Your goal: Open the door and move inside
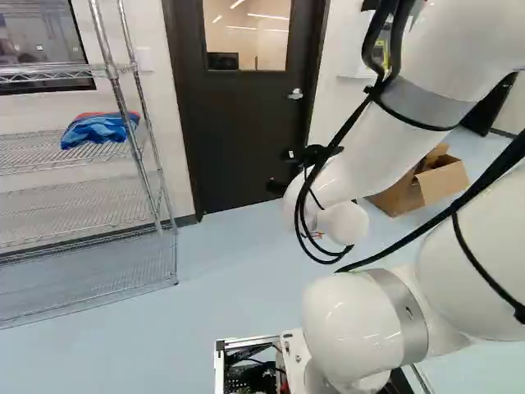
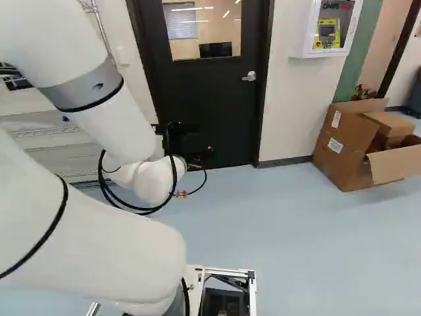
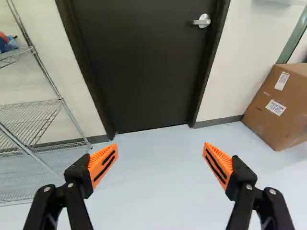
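The dark door (image 1: 246,123) stands closed in its frame, with a window in its upper half. Its silver lever handle (image 2: 249,76) is on the right side of the door; the wrist view shows the handle (image 3: 202,21) too, far ahead of the fingers. My gripper (image 2: 191,146) is seen in part beyond the arm, low before the door in the right base view. In the wrist view the gripper (image 3: 160,155) is spread wide, with nothing between its orange pads and pale floor beneath; it touches neither door nor handle.
A wire shelf rack (image 1: 82,213) stands left of the door, a blue bag (image 1: 97,130) on it. Right of the door are an open cardboard box (image 2: 348,141) on the floor and a white wall cabinet (image 2: 302,33) holding a yellow device.
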Motion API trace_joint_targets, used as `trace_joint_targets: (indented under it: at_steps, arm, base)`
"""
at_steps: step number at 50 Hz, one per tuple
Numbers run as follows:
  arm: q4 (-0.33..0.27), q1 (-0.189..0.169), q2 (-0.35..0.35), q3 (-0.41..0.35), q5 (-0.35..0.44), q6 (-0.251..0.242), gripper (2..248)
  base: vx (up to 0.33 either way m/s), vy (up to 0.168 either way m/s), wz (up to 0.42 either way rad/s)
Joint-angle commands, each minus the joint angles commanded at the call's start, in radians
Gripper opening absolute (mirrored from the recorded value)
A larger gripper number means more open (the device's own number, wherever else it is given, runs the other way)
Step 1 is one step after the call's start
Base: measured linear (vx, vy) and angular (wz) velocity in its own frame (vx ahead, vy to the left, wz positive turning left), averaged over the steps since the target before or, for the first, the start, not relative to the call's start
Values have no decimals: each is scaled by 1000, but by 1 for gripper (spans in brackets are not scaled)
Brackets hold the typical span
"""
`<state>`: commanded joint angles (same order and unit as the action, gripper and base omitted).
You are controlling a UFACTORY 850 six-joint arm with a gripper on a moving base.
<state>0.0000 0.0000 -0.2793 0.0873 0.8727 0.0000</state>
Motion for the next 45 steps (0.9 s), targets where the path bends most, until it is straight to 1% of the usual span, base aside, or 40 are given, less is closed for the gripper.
trace_joint_targets:
  at_steps: [45]
  arm:
    - [0,0,0,0,0,0,247]
  base:
    - [191,-91,1]
